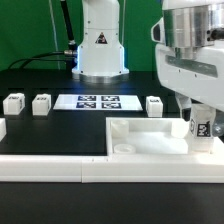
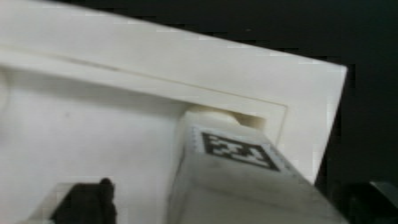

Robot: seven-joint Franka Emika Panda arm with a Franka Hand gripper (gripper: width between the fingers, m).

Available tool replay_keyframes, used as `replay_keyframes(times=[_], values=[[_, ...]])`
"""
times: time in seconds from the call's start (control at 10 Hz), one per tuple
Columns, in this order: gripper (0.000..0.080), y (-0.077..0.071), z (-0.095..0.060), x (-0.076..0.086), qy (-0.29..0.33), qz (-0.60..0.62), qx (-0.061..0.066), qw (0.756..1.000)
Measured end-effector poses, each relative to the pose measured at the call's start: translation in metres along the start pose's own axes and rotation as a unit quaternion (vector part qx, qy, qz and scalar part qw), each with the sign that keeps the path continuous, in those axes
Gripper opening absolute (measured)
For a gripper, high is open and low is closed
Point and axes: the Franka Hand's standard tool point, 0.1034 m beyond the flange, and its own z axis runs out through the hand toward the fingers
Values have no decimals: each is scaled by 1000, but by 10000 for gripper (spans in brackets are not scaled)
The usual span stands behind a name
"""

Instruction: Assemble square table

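The square table's white slab (image 1: 150, 138) lies flat on the black table at the exterior view's right, with a round hole (image 1: 124, 148) showing at one corner. My gripper (image 1: 200, 122) is open around a white leg (image 1: 201, 129) with a black-and-white tag that stands upright over the slab's far right corner. In the wrist view the leg (image 2: 240, 152) reaches from my gripper (image 2: 228, 205) down to a corner hole (image 2: 221, 112) of the slab (image 2: 125, 80). One dark fingertip (image 2: 86, 200) shows on each side of the leg. Whether the leg's end sits inside the hole is hidden.
Three loose white legs (image 1: 14, 102) (image 1: 41, 103) (image 1: 155, 105) lie in a row behind the slab, either side of the marker board (image 1: 98, 101). A long white L-shaped rail (image 1: 55, 166) runs along the front. The robot base (image 1: 99, 45) stands at the back.
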Motion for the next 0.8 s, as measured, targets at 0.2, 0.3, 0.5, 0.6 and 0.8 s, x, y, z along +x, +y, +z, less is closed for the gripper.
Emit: replay_keyframes(times=[0.2,0.3,0.5,0.6,0.8], values=[[635,-3,-1,-1,3,-116,3,993],[647,-3,-1,-1,3,-160,3,987],[649,-2,-2,0,6,-266,-3,964],[649,-2,-3,0,8,-352,-9,936],[649,-1,-3,0,5,-486,-14,874]])
